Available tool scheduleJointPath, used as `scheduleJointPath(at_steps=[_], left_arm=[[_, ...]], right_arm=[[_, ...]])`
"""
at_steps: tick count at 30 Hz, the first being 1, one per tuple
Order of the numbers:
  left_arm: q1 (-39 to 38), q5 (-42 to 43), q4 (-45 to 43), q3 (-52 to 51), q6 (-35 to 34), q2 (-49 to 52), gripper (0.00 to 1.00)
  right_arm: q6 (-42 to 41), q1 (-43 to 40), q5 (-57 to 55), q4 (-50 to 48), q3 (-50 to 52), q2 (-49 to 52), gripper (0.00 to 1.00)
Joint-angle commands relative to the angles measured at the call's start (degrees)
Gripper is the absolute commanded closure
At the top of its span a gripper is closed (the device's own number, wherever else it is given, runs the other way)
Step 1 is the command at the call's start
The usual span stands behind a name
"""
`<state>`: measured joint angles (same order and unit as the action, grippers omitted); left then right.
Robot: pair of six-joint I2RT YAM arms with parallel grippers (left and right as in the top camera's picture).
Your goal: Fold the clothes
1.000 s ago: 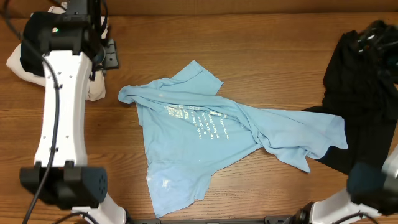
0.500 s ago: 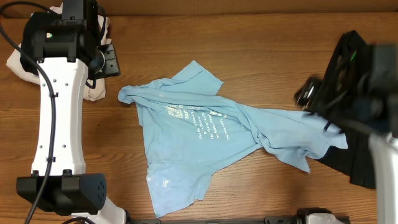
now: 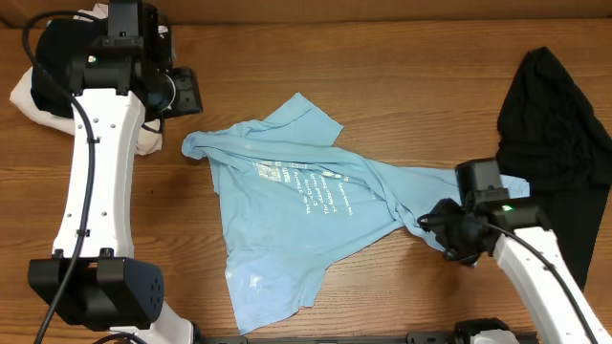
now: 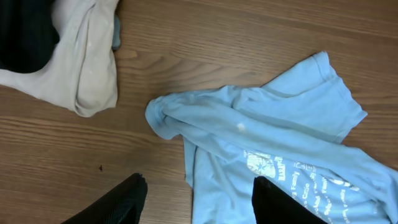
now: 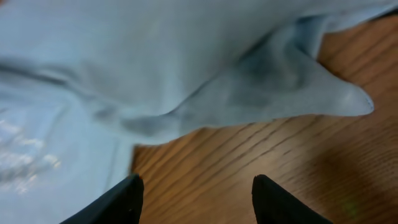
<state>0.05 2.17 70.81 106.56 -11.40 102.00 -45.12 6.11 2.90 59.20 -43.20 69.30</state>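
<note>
The sky-blue T-shirt (image 3: pixel 306 205) lies crumpled in the middle of the table, white lettering up. My left gripper (image 3: pixel 189 92) hovers open just beyond its bunched left corner (image 4: pixel 163 119). In the left wrist view the left gripper (image 4: pixel 196 186) has the shirt's edge (image 4: pixel 236 155) below it and holds nothing. My right gripper (image 3: pixel 430 225) is open at the shirt's right-hand end. The right wrist view shows the right gripper (image 5: pixel 196 186) over bare wood, with a pointed fold of the shirt (image 5: pixel 273 81) just ahead.
A black garment (image 3: pixel 559 143) is spread along the right edge behind my right arm. A beige garment (image 3: pixel 143 139) with a black one (image 3: pixel 48 76) on it is heaped at the far left, also visible as beige cloth (image 4: pixel 87 68) in the left wrist view.
My right arm has swung in from the right edge down to the shirt's right end, and its jaws have narrowed. My left gripper has shifted right toward the shirt's left corner.
</note>
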Motion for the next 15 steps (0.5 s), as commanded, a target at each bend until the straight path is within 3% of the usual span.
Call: scheduleJointPath(at_steps=[1, 9, 15], left_arm=[[0.3, 1.2, -0.3, -0.8, 2.3, -0.3, 0.42], [0.3, 0.2, -1.2, -1.8, 2.4, -0.1, 0.41], [0.3, -0.3, -1.6, -2.0, 2.6, -0.1, 0.4]], right_arm=[[-6.3, 0.3, -6.5, -1.3, 2.6, 2.3, 0.44], [-6.6, 0.3, -8.4, -7.7, 5.6, 8.2, 0.46], [-6.4, 0.3, -8.4, -9.5, 5.7, 11.3, 0.6]])
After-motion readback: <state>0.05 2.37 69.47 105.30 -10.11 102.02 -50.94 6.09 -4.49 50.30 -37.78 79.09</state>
